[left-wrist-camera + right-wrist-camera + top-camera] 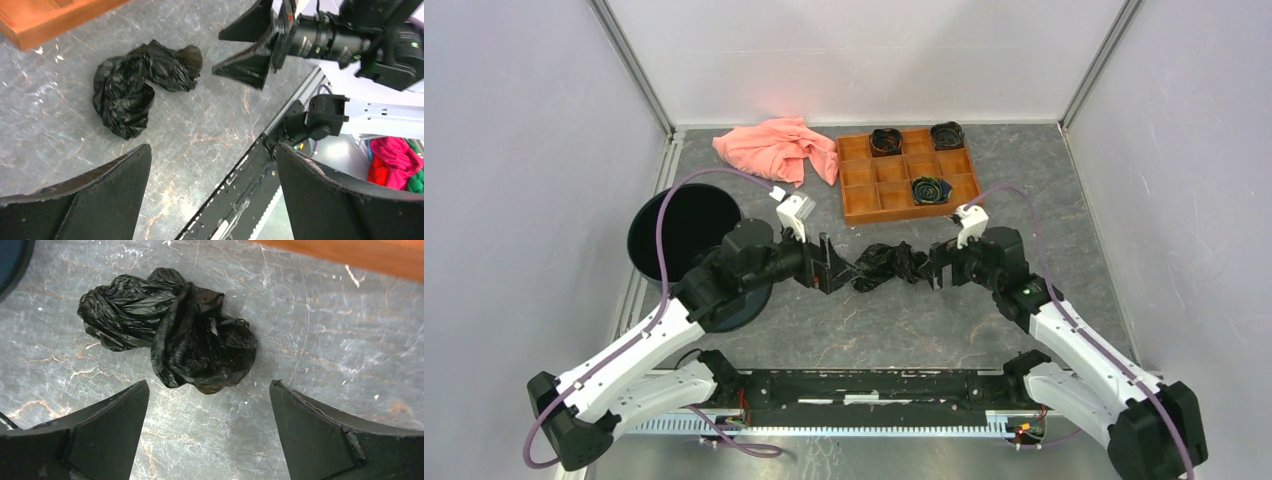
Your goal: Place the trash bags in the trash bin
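Note:
A crumpled glossy black trash bag (886,266) lies on the grey marble table between my two grippers. My left gripper (842,270) is open and empty just left of it. My right gripper (929,268) is open and empty just right of it. In the left wrist view the bag (135,85) lies ahead of the open left gripper (212,150). In the right wrist view the bag (175,330) lies just beyond the open right gripper (209,385), untouched. The round dark trash bin (686,225) stands at the left, partly under my left arm. Three rolled dark patterned items sit in the tray.
An orange compartment tray (864,195) stands behind the bag, and its edge shows in both wrist views. A salmon-pink cloth (779,148) lies at the back left of it. White walls enclose the table. The bin's edge (12,260) shows in the right wrist view.

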Robot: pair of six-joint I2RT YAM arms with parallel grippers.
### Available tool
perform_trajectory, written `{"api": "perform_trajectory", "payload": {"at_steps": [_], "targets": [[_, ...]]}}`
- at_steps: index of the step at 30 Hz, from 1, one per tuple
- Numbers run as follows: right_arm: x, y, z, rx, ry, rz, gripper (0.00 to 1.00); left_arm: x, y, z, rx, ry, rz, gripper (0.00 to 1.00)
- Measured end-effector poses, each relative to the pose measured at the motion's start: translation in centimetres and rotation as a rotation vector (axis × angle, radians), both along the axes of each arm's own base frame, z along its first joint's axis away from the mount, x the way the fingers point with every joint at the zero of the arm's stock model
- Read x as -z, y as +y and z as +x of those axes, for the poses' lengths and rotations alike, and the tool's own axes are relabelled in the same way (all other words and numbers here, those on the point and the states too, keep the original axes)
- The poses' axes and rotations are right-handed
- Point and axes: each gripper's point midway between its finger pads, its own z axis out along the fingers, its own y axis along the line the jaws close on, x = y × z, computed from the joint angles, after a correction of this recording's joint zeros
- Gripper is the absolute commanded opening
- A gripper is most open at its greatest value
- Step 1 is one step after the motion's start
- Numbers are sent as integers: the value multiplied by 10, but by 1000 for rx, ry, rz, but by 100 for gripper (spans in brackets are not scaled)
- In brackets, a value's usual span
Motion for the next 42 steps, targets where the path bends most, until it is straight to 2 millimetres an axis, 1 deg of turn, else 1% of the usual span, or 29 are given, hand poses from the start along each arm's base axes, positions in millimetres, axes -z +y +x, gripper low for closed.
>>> {"api": "perform_trajectory", "payload": {"at_steps": [2,5,8,10,11,12,13,14,15,16,17,18,19,20,21,23,25,28,31,34,36,38,41,42], "targets": [[10,-9,3,28,34,88,98,8,3,-7,2,24,-19,100],[26,-21,4,69,85,199,89,18,2,-10,-2,65,-34,100],[37,-15,2,46,142,260,81,27,-6,-8,2,115,-42,100],[40,-9,4,25,166,289,79,36,-15,-7,5,155,-46,93],[42,-6,5,15,171,303,74,42,-18,-7,7,176,-42,90],[42,-3,6,2,168,315,66,49,-23,-9,12,198,-38,89],[43,-1,6,-12,164,328,52,55,-27,-11,22,216,-31,87],[45,2,5,-29,163,343,44,60,-32,-15,33,232,-24,86],[47,5,4,-44,163,351,39,63,-37,-18,46,244,-20,85],[51,8,1,-60,175,368,38,66,-41,-21,60,252,-16,85],[55,10,-2,-73,184,379,35,69,-46,-24,71,260,-10,84],[60,13,-7,-89,201,393,26,74,-51,-27,82,275,-2,83],[63,15,-10,-98,208,399,13,78,-55,-29,87,287,5,82],[66,18,-14,-114,219,409,5,83,-58,-31,90,302,12,81],[68,21,-18,-126,227,418,1,87,-61,-31,90,314,16,80],[65,27,-22,-158,223,432,1,92,-65,-29,80,333,13,80],[56,35,-24,-200,196,445,1,94,-69,-26,71,342,5,82],[38,50,-35,-283,151,463,0,95,-72,-21,52,349,-7,84],[14,63,-51,-371,100,494,1,96,-72,-17,30,342,-7,85],[-16,70,-62,-432,30,524,0,95,-69,-12,-2,326,-5,85],[-37,72,-66,-459,-20,543,0,88,-66,-11,-13,311,-16,85],[-58,75,-68,-479,-64,563,0,76,-64,-11,-13,289,-43,82],[-83,78,-69,-499,-107,591,1,59,-60,-12,-17,254,-83,74],[-88,80,-69,-505,-113,597,1,57,-59,-12,-20,249,-88,71]]}}
